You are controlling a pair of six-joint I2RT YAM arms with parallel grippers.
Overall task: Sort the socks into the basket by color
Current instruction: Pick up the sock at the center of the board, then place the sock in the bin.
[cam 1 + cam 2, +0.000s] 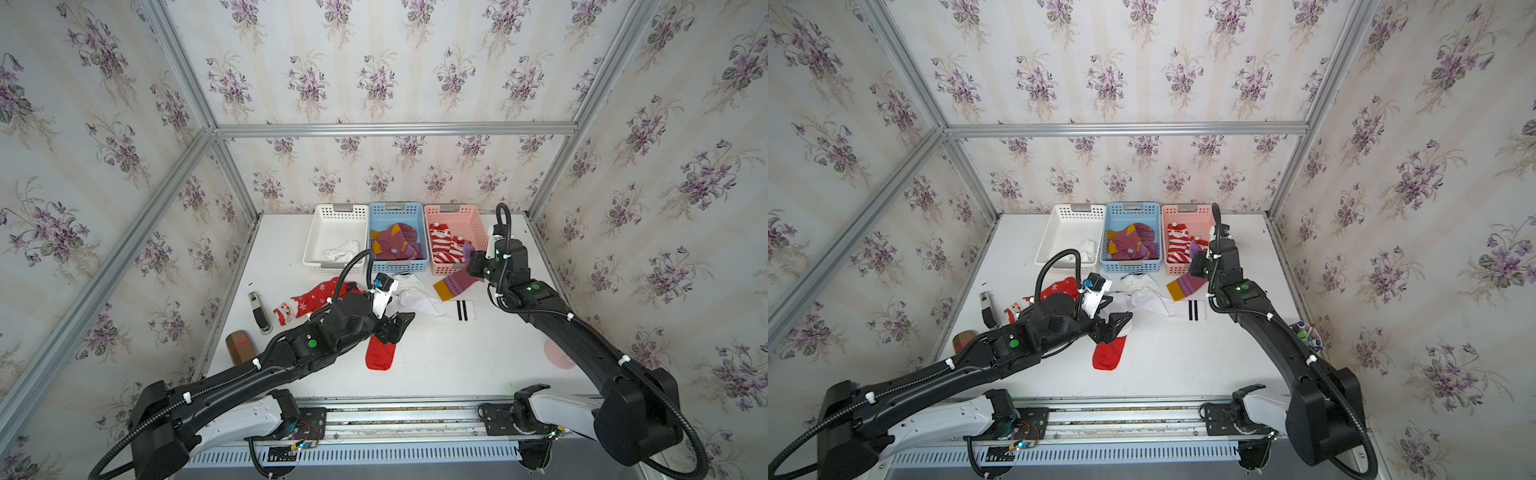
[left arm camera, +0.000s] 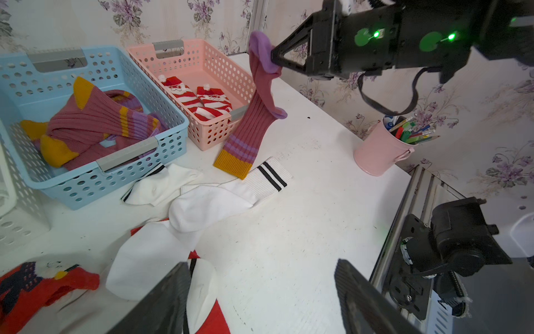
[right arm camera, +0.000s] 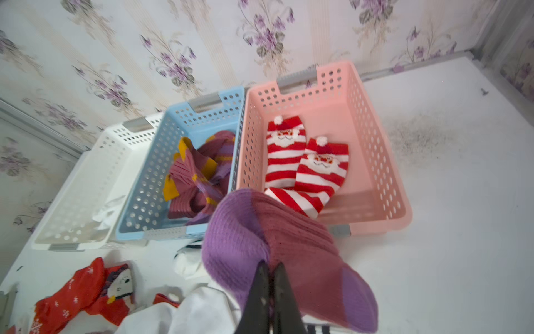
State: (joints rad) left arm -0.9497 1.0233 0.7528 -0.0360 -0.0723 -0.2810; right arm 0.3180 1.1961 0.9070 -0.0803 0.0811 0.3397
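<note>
My right gripper (image 1: 471, 266) is shut on the lilac toe of a maroon sock (image 2: 254, 124), just in front of the pink basket (image 1: 455, 214). The sock hangs down and its mustard cuff touches the table. Several maroon socks lie in the blue basket (image 1: 395, 212), red-white striped Santa socks (image 3: 303, 167) in the pink one, and a white sock in the white basket (image 1: 309, 249). White socks with black stripes (image 1: 419, 301) lie mid-table. My left gripper (image 1: 401, 328) hovers open and holds nothing, over a plain red sock (image 1: 380, 353). A red Santa sock (image 1: 307, 301) lies to its left.
A stapler (image 1: 259, 311) and a brown object (image 1: 240, 347) sit at the table's left edge. A pink cup of pens (image 2: 378, 153) stands near the right edge, partly behind the right arm. The three baskets stand side by side against the back wall.
</note>
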